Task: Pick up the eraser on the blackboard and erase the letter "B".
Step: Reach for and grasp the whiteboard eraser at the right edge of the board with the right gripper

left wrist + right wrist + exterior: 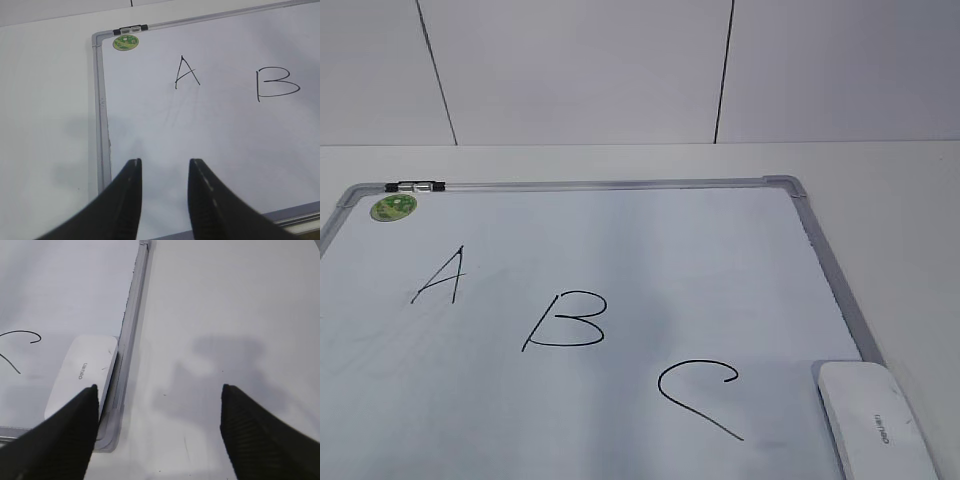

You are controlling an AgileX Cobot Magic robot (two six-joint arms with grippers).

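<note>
The blackboard (800, 196) is a white dry-erase board with a grey frame, lying flat. The black letter "B" (568, 320) is at its middle, between a black "A" (442, 275) and a black "C" (698, 395). The white eraser (875, 420) lies in the board's near right corner; it also shows in the right wrist view (82, 372). My right gripper (157, 390) is open wide and empty above the table, just right of the board's frame and the eraser. My left gripper (164, 162) is open and empty above the board's left part, near the "A" (186, 72) and "B" (276, 84).
A round green sticker (393, 207) sits in the board's far left corner. A small black-and-silver clip sits on the far frame. A white table (880, 170) surrounds the board, with a white panelled wall (620, 70) behind.
</note>
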